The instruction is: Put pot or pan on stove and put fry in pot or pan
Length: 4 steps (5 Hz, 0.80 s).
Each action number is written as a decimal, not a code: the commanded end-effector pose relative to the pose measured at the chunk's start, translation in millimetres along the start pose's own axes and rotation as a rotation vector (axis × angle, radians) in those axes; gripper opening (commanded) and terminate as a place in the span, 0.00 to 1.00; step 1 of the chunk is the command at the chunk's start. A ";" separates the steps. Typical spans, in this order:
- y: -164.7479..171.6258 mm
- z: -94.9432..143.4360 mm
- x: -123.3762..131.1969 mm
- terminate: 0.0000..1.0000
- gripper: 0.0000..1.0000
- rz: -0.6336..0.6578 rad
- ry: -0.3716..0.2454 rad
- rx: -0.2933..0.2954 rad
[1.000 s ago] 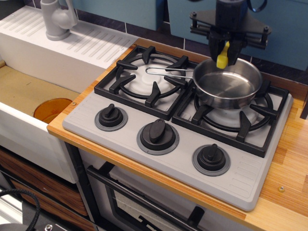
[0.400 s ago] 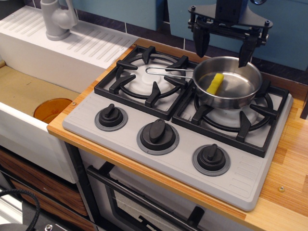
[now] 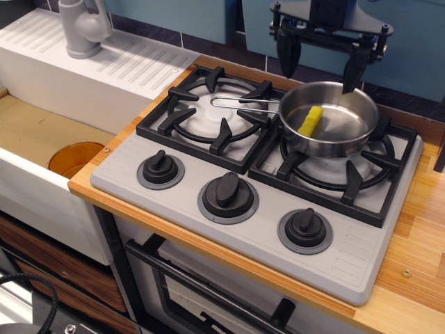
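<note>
Pan (image 3: 332, 125) sits on the stove's (image 3: 264, 209) right burner, fry (image 3: 310, 120) inside; our gripper (image 3: 320, 66) hovers above, fingers spread and empty, nothing left to do.

My spread black gripper (image 3: 320, 61) hangs above the round steel saucepan (image 3: 332, 126) on the grey cooktop's (image 3: 208, 229) right burner; the yellow crinkle-cut fry (image 3: 310, 120) lies inside it.

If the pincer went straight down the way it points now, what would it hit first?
Most likely the saucepan on the stove's right burner: the open pincer hangs above its back rim. Whether the fingers would meet the rim, or the fry inside, is unclear from this one view.
</note>
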State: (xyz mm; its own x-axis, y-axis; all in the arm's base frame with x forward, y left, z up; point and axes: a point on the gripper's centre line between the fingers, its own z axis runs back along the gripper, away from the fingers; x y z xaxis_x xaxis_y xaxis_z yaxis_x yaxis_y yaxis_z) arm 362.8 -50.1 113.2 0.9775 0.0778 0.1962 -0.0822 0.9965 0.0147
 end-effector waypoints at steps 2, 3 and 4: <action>54.3 21.3 25.2 0.00 1.00 -0.118 -0.118 -0.013; 62.0 19.7 26.0 0.00 1.00 -0.121 -0.118 -0.023; 58.9 19.7 23.4 0.00 1.00 -0.095 -0.126 -0.055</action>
State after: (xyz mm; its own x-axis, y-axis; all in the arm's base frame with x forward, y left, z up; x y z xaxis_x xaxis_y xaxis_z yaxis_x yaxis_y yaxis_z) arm 370.6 10.2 113.0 0.9687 -0.0147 0.2479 0.0205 0.9996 -0.0210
